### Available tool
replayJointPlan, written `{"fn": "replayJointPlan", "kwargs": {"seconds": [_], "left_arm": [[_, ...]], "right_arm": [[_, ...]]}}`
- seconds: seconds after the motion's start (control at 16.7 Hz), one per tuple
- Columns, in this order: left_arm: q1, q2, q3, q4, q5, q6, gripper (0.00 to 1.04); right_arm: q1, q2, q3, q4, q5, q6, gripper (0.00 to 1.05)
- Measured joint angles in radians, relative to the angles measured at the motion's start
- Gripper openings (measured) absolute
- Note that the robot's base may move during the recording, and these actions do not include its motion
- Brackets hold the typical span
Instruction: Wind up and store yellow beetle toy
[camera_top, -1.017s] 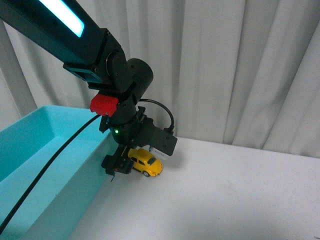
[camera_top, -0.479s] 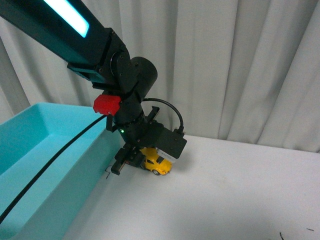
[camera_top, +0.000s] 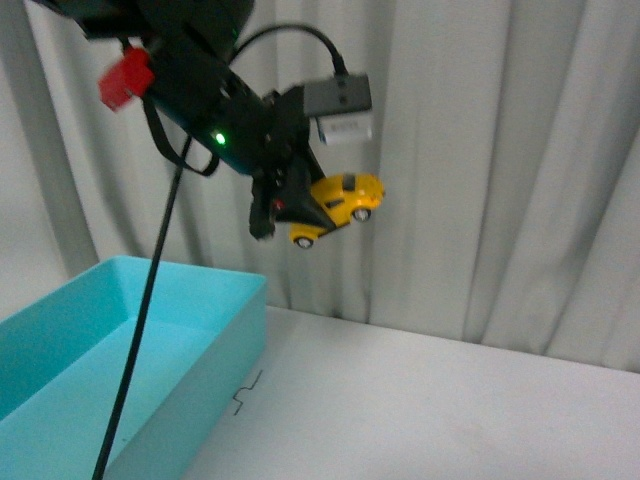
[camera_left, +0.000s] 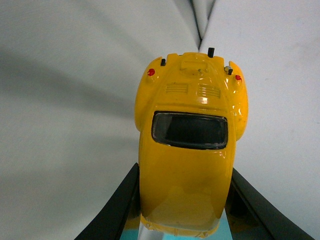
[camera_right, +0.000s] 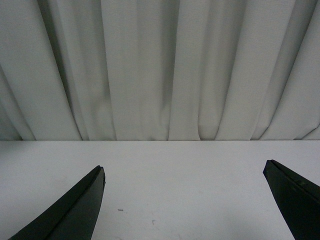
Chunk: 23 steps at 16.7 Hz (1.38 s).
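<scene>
**A:** What has the left claw (camera_top: 300, 208) got?

**B:** It is clamped on the beetle's (camera_top: 340, 203) flanks, high above the table (camera_top: 430, 400) and before the curtain (camera_top: 500, 150) (likely raised to clear the bin's wall).

**A:** And the right claw (camera_right: 185, 200)?

**B:** It is spread wide over the table, holding nothing.

**A:** The bin (camera_top: 175, 272)?

**B:** It is turquoise and sits left of the beetle. Nothing shows in the part in view.

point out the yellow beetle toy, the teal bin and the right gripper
yellow beetle toy (camera_top: 345, 203): front view, on its yellow side body.
teal bin (camera_top: 225, 350): front view, on its outer side wall.
right gripper (camera_right: 184, 167): right wrist view, midway between its open fingertips.
</scene>
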Motion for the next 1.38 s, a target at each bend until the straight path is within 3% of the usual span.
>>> {"fn": "replayJointPlan", "kwargs": {"seconds": [0.12,0.3,0.42,0.54,0.96,1.38], "left_arm": [[0.109,-0.145,-0.079,-0.030,0.047,-0.090,0.40],[0.291,-0.259,-0.122,-0.086,0.024,-0.228,0.40],[0.415,-0.260,-0.125,-0.113,-0.077,-0.348,0.40],[0.476,-0.224,-0.191,-0.130,-0.178,-0.402,0.40],[0.431,0.006,-0.300,0.103,-0.344,-0.577,0.40],[0.379,0.161,-0.318,0.157,-0.405,-0.623,0.40]], "right_arm": [[0.000,0.000,0.000,0.000,0.000,0.000,0.98],[0.000,0.000,0.000,0.000,0.000,0.000,0.98],[0.000,0.000,0.000,0.000,0.000,0.000,0.98],[0.000,0.000,0.000,0.000,0.000,0.000,0.98],[0.000,0.000,0.000,0.000,0.000,0.000,0.98],[0.000,0.000,0.000,0.000,0.000,0.000,0.98]]}}
